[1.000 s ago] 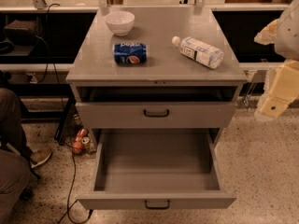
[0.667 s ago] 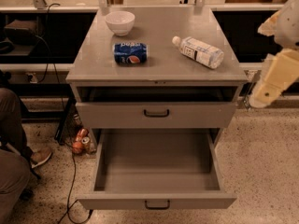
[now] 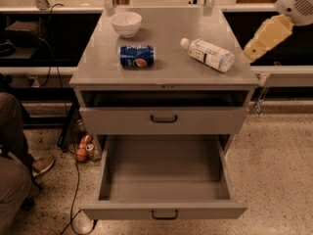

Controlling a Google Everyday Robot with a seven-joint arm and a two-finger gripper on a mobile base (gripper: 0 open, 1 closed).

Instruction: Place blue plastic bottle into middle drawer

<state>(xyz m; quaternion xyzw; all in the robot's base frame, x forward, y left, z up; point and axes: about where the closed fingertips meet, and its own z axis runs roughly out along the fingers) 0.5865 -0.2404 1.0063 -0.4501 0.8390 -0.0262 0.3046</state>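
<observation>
Single view; high, frontal, angled down on cabinet (image 3: 171,70); mid-range; end effector (image 3: 255,47) upper right

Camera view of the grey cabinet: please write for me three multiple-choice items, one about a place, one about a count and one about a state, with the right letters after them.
1. Where does the blue plastic bottle lie?
A) on a chair
B) on the ground
C) on the cabinet top, right of the Pepsi can

2. How many things lie on the cabinet top?
A) three
B) two
C) five

3. In what state is the middle drawer?
A) shut
B) pulled out and empty
C) pulled out, with a cup inside

Right letters:
1 C: the bottle lies on its side on the grey top; the gripper hangs off the top's right side, near the bottle but apart from it.
2 A: a white bowl, the can and the bottle.
3 B: its bare inside shows, with nothing in it.
</observation>
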